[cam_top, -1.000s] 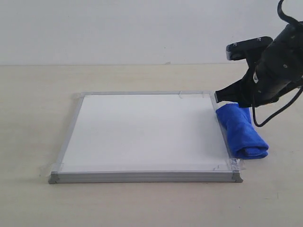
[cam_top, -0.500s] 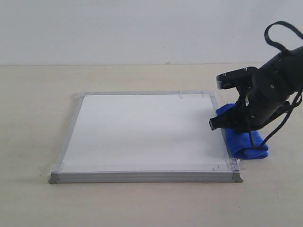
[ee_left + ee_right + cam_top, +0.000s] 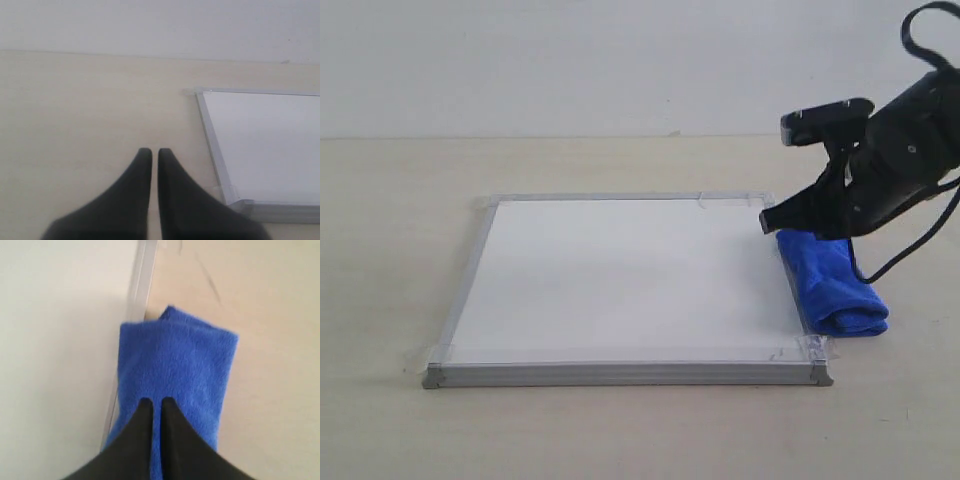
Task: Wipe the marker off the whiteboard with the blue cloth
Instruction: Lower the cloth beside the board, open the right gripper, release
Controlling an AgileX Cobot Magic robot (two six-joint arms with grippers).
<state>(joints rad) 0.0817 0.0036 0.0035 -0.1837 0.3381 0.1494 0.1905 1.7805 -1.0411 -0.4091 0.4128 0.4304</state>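
Observation:
The whiteboard [image 3: 620,280] lies flat on the table, and its white face shows no marker line or dot in any view. The blue cloth [image 3: 832,285] rests folded on the table, against and partly over the board's right frame. My right gripper [image 3: 775,222] hovers just over the cloth's far end, shut, with nothing held; in the right wrist view its fingertips [image 3: 155,401] point down at the cloth [image 3: 175,355] beside the board [image 3: 55,340]. My left gripper [image 3: 151,151] is shut and empty over bare table, left of the board's near corner [image 3: 235,195].
The light wooden table [image 3: 620,430] surrounds the board, and a white wall [image 3: 570,60] stands behind. Clear tape holds the board's corners [image 3: 815,348]. A black cable loops off the right arm [image 3: 910,150].
The right gripper dipped onto the cloth half a second ago and has since lifted and shifted back toward the far end. The cloth stays on the table.

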